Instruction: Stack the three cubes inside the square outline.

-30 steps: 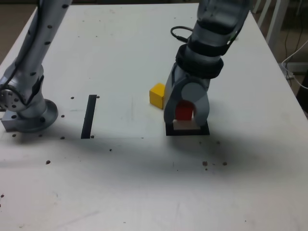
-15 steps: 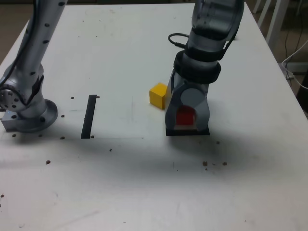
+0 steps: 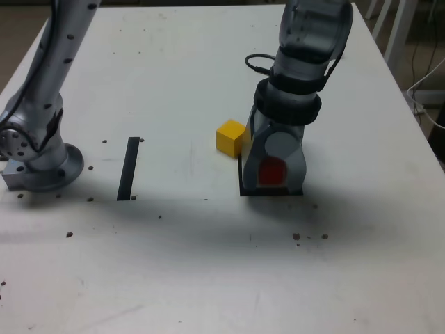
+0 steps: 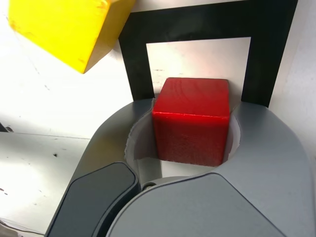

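Observation:
My gripper [image 3: 272,179] stands upright over the square outline [image 3: 244,190], open around the red cube [image 3: 272,171]. The cube sits low between the two grey fingers, at or just above the outline's white centre; contact with the table cannot be told. In the wrist view the red cube [image 4: 191,118] lies within the outline's [image 4: 197,25] black border, with a jaw beside each of its sides. The yellow cube [image 3: 231,136] rests on the table just beyond the outline's corner on the exterior view's left, close to the gripper; it also shows in the wrist view [image 4: 64,29].
A straight black strip [image 3: 128,168] lies on the white table toward the exterior view's left. The arm's base [image 3: 43,165] stands at the far left edge. Small dark specks dot the tabletop [image 3: 208,264].
The gripper has come down with the red cube, from above the outline to low inside it. The outline's white centre is now partly covered. The yellow cube has stayed put.

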Tool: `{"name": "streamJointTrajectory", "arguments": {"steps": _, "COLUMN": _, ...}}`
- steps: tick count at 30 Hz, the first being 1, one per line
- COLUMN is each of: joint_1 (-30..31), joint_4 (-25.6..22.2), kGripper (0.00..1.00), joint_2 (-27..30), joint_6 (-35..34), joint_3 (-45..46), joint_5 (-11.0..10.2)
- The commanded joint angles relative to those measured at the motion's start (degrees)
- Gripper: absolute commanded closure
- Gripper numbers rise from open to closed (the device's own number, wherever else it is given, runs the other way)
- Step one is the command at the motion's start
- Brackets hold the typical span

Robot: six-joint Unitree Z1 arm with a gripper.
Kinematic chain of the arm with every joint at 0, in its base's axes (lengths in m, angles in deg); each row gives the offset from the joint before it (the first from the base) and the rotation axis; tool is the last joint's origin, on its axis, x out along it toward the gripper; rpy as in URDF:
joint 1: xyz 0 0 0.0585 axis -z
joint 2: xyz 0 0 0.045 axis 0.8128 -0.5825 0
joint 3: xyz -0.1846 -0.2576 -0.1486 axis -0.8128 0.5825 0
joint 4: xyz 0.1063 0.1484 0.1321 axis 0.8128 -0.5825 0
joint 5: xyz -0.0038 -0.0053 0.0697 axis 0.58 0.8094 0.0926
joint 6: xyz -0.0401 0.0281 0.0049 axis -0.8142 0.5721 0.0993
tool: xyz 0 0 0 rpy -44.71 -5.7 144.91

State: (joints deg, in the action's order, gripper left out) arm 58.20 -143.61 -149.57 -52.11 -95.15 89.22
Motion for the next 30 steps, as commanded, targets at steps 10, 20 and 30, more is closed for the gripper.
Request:
{"name": "streamJointTrajectory", "arguments": {"steps": 10, "joint_1": -0.30, "joint_4": 2.49, "kGripper": 0.02, "joint_2": 0.22, "joint_6": 0.42, "joint_3": 1.83, "joint_5": 0.30}}
{"name": "streamJointTrajectory", "arguments": {"steps": 20, "joint_1": -0.31, "joint_4": 0.83, "kGripper": 0.01, "joint_2": 5.78, "joint_6": -3.54, "joint_3": 5.07, "joint_5": -4.91}}
{"name": "streamJointTrajectory", "arguments": {"steps": 30, "joint_1": -0.71, "joint_4": -2.76, "kGripper": 0.01, "joint_2": 13.16, "joint_6": -6.65, "joint_3": 8.81, "joint_5": -10.55}}
